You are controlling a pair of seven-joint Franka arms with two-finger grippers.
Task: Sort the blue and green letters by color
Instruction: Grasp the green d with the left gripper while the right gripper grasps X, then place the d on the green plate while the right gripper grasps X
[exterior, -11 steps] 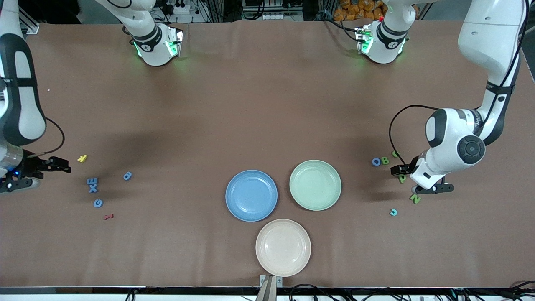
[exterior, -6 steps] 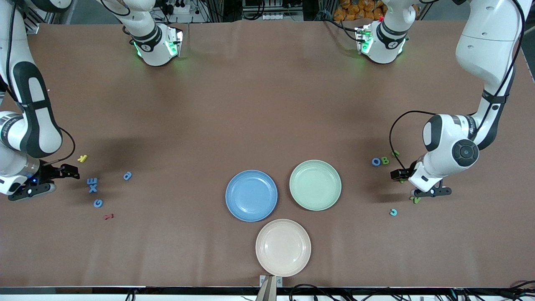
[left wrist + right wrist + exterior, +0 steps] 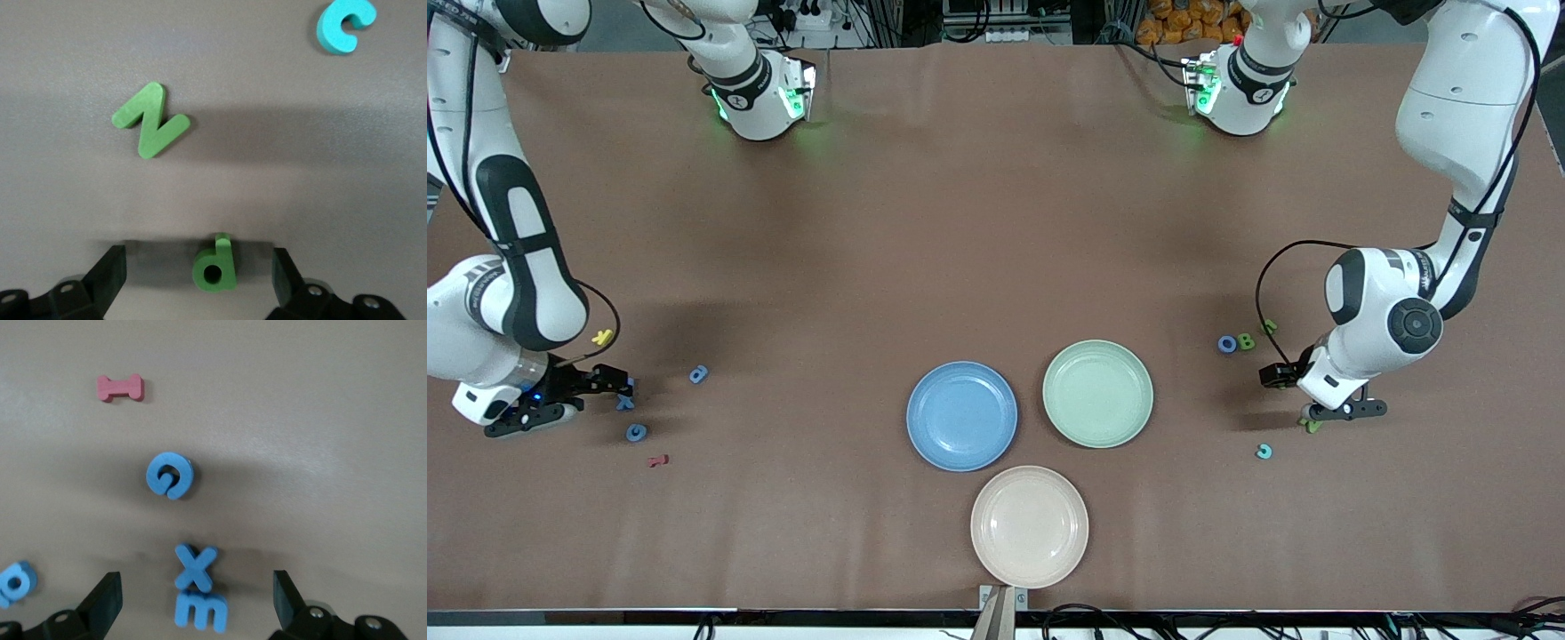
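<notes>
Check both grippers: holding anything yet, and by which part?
Nothing held. Left gripper is open astride the green P; right gripper is open astride the blue E.

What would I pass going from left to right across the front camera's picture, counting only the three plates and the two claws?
right claw → blue plate → cream plate → green plate → left claw

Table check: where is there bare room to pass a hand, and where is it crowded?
Bare: the wide stretch of table between the arm bases and the blue plate and green plate. Crowded: around the right gripper over the blue letters, and around the left gripper over the green P.
</notes>
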